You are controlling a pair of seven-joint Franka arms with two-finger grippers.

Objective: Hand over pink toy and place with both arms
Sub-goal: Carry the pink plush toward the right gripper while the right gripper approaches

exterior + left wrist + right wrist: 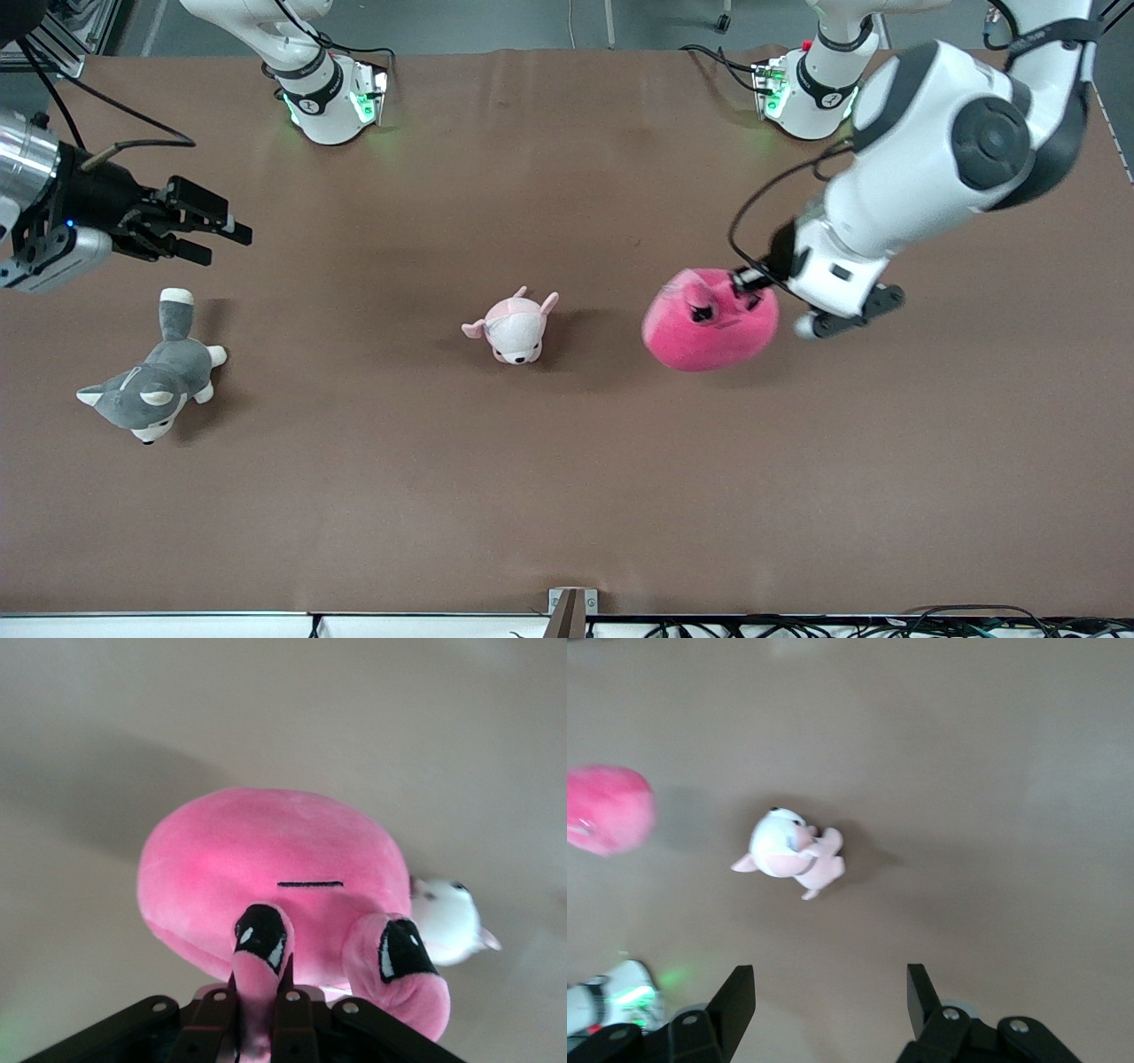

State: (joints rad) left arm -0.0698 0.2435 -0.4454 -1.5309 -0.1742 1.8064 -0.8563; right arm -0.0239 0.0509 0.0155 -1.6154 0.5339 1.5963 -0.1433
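The pink toy is a round hot-pink plush with dark angry eyes, held above the table toward the left arm's end. My left gripper is shut on a fold of plush by one eye; in the left wrist view the toy hangs from the gripper. My right gripper is open and empty in the air at the right arm's end, above the table near the husky. In the right wrist view its gripper frames bare table, and the pink toy shows at the edge.
A small pale pink-and-white plush animal lies at the table's middle, also in the right wrist view. A grey-and-white husky plush lies at the right arm's end. The brown table has open surface toward the front camera.
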